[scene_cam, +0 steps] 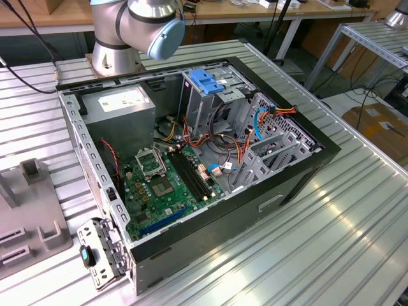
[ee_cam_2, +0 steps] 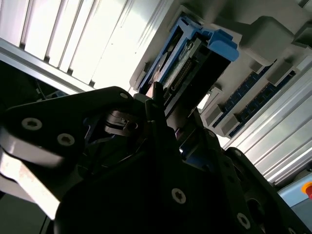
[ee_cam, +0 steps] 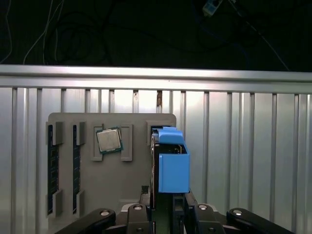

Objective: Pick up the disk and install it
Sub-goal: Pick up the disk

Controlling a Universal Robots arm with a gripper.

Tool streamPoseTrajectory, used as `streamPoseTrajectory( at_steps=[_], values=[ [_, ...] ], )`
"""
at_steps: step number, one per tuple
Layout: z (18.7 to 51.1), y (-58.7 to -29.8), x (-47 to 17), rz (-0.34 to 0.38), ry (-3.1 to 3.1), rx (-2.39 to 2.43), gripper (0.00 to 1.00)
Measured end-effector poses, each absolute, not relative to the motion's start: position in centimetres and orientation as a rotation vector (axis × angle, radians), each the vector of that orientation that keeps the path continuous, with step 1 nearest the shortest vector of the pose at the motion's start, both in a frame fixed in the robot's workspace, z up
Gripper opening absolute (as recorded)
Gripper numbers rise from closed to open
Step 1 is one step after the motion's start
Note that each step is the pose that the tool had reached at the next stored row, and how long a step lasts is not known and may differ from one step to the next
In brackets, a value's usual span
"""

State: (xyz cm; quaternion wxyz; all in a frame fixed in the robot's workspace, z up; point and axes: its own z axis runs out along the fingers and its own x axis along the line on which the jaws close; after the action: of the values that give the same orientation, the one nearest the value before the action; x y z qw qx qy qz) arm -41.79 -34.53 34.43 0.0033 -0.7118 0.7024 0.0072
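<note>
The disk (ee_cam: 173, 163), silver-grey metal in a bright blue carrier, stands on edge in a slot of the grey fixture tray (ee_cam: 131, 187). My gripper (ee_cam: 168, 207) straddles the disk's near end, its dark body on both sides of the blue carrier. In the second wrist view the disk (ee_cam_2: 195, 61) rises from the tray right in front of the gripper (ee_cam_2: 170, 117). The open computer case (scene_cam: 287, 185) lies on the ribbed metal table in the exterior view, with my arm's base (scene_cam: 127, 32) behind it.
On the tray a processor chip (ee_cam: 108, 140) and memory sticks (ee_cam: 52, 170) sit beside the disk. Inside the case are a blue-clipped drive cage (scene_cam: 207, 81), a grey power supply (scene_cam: 121, 105), cables and a green board (scene_cam: 166, 188). The table's edge rail (ee_cam: 156, 75) lies beyond the tray.
</note>
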Motion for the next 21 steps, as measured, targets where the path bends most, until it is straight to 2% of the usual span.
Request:
streamPoseTrajectory(
  at_steps=[21],
  values=[
    [36.6,-34.5,-41.8,0.022,2.202,-2.232,0.35]
  ],
)
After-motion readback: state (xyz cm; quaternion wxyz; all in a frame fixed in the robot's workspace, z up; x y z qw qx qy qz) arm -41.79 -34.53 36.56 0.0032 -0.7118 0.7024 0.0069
